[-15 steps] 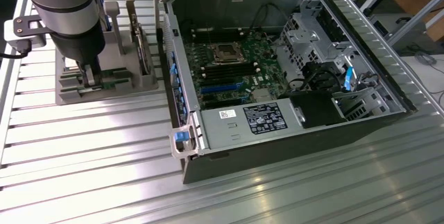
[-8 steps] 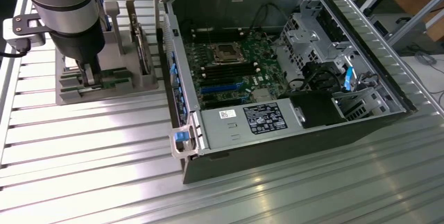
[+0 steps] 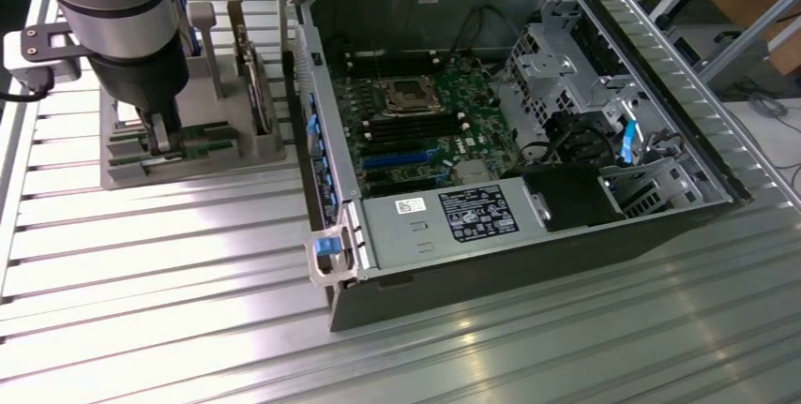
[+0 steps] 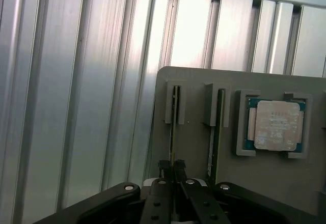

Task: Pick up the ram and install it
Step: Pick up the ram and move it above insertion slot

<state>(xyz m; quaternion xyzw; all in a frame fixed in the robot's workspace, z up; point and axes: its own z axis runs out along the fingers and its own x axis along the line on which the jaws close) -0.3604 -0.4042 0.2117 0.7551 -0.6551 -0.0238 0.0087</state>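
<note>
Clamping the ram (image 4: pixel 174 127), the pincer (image 4: pixel 171 166) sits over the grey holder (image 4: pixel 265 183).

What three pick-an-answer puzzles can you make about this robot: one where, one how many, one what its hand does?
1. Where is the silver chip? A in the grey holder. B on a chair. C on the floor.
2. How many ram sticks stand in the holder? A one. B two. C five.
3. What is the hand doing? A spread wide open. B shut on a ram stick. C holding a cup.
Answers: 1 A, it lies in a pocket of the holder. 2 B, two thin sticks stand in neighbouring slots. 3 B, it pinches one stick.
</note>
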